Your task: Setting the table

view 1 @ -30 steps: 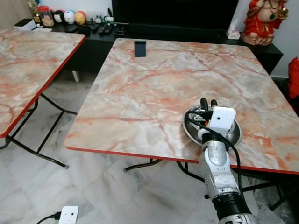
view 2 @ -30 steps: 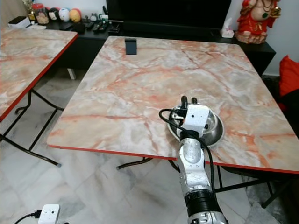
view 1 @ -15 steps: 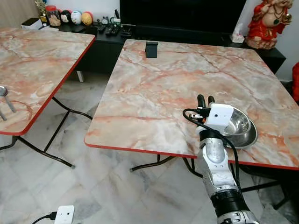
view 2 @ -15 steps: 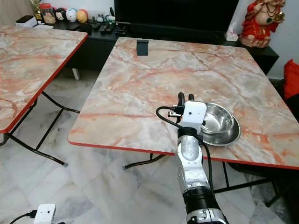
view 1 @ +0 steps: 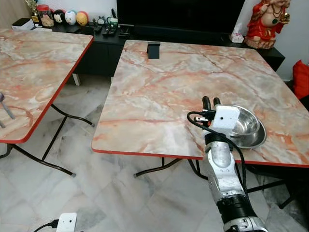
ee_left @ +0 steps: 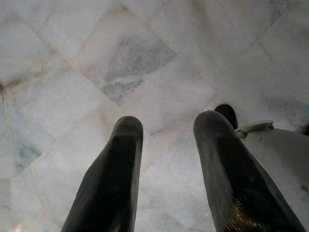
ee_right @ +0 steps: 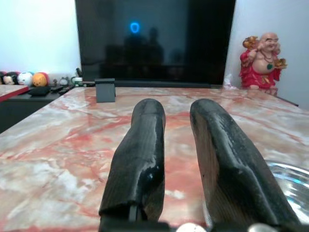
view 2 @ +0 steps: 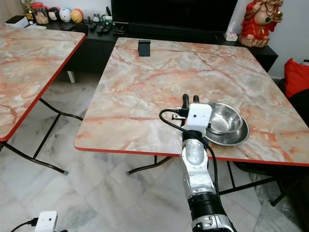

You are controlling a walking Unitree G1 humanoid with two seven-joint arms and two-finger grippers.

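The pink-veined marble-pattern table with a red edge (view 1: 164, 87) carries a round stainless-steel bowl nested on a steel plate (view 1: 246, 128) near its front edge, right of the middle. The right gripper (view 1: 209, 101) hovers just left of the bowl, fingers parted and empty. The left gripper (ee_left: 166, 159) hangs over the white marble floor (ee_left: 120, 72), fingers apart.

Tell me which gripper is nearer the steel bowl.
Right. The right gripper is over the table just beside the steel bowl, empty. The left gripper hangs low over the marble floor, away from it.
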